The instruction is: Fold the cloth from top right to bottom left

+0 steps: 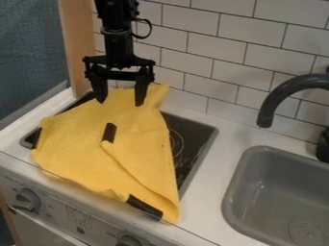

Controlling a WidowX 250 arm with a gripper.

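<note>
Yellow cloth (114, 156), spread unevenly over the dark cooktop (196, 139) at the left and centre of the frame, its lower edge hanging at the front of the white worktop (204, 206). The gripper (120, 103), upper left of the frame, points downward over the cloth's upper part with its two fingers spread apart and nothing visibly pinched between them; whether the tips touch the fabric cannot be told. A crease runs from the central dark patch (110, 132) toward the lower dark patch (145, 207), suggesting a partly folded layer. The material should prove light, soft and limp: unlikely to break or slip readily from a firm pinch, but prone to bunching and to dragging the layer beneath. The preferred grasp is probably the free fold beside the central patch, one finger passing under the upper layer only, for a pull toward the lower left of the frame. The peak at the upper right of the cloth offers a second hold, though the wrinkles there may gather into a thick pinch.
</note>
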